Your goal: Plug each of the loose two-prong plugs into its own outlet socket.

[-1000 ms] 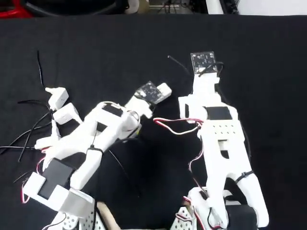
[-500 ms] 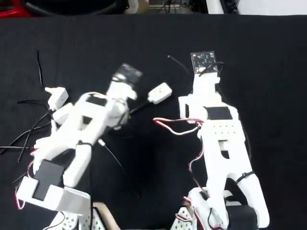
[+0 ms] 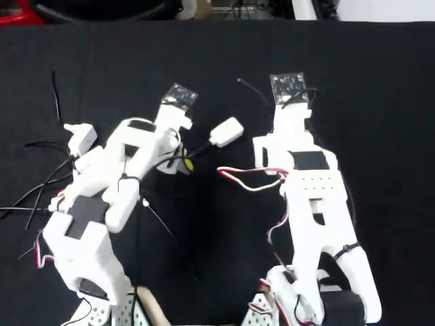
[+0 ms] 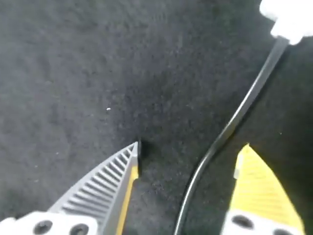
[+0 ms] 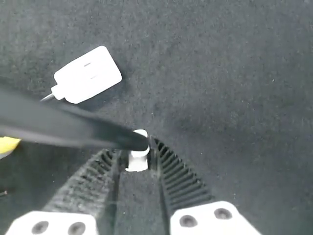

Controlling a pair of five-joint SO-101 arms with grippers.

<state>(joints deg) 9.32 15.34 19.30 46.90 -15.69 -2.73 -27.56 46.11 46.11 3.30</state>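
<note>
A white outlet socket [image 3: 226, 132] lies mid-table, its black cable [image 3: 194, 151] trailing toward the left arm. My left gripper [image 4: 191, 146] is open just above the cloth, and that cable [image 4: 230, 132] runs between its grey and yellow fingers up to the socket [image 4: 288, 19]. In the high view the left gripper [image 3: 179, 161] sits just short of the socket. My right gripper [image 5: 138, 142] is shut on a small white two-prong plug [image 5: 138, 157], held a short way from the socket's slotted face [image 5: 87, 75]. The plug's black cable [image 5: 63, 129] leads off to one side.
More white plugs and sockets [image 3: 81, 138] with tangled black cables [image 3: 41, 183] lie at the table's left side. A red and white wire loop [image 3: 248, 178] hangs from the right arm [image 3: 312, 190]. Black cloth [image 3: 380, 102] covers the table.
The left arm swung away from over the socket, uncovering it, and its gripper now sits low over the socket's cable. The right arm has not moved.
</note>
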